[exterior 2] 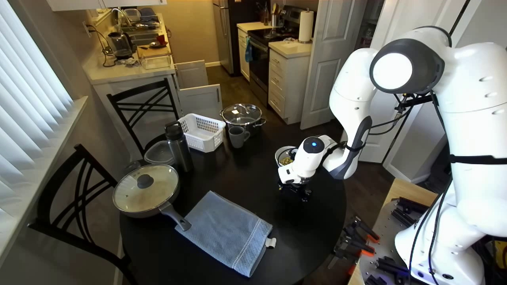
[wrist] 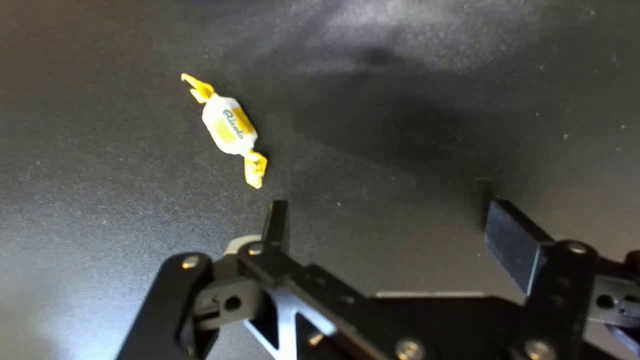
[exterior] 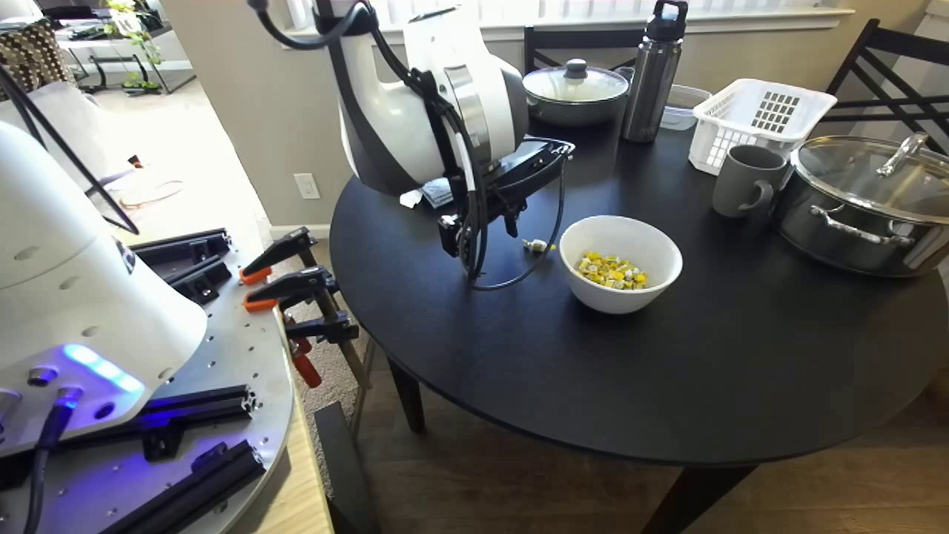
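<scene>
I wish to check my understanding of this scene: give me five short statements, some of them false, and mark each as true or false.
1. A loose candy lies on the black table. True.
2. The hand is closed on the loose candy. False: the hand is open, and the candy lies apart from its fingers.
3. The white bowl contains yellow-and-white candies. True.
4. The gray mug stands inside the white basket. False: the mug stands beside the basket.
5. The metal bottle stands upright. True.
</scene>
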Controlling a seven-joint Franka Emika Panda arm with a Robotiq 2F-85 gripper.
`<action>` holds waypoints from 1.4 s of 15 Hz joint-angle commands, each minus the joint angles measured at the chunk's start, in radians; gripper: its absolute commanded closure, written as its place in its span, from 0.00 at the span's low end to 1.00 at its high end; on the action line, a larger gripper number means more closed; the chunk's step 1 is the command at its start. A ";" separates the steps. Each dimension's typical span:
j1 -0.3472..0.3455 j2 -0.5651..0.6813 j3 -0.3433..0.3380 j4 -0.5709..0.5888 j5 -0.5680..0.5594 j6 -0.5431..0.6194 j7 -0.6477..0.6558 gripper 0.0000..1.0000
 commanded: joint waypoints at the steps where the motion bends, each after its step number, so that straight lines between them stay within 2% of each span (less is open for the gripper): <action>1: -0.050 -0.016 0.053 -0.005 0.101 -0.051 -0.148 0.00; 6: -0.102 -0.009 0.108 0.067 0.201 -0.099 -0.241 0.00; 13: -0.219 0.050 0.254 0.159 0.389 -0.235 -0.483 0.00; 17: -0.269 0.073 0.316 0.201 0.469 -0.322 -0.591 0.00; 19: -0.284 0.081 0.335 0.216 0.490 -0.353 -0.629 0.00; 20: -0.231 0.073 0.286 0.212 0.552 -0.336 -0.675 0.00; 21: -0.233 0.074 0.289 0.211 0.574 -0.337 -0.701 0.00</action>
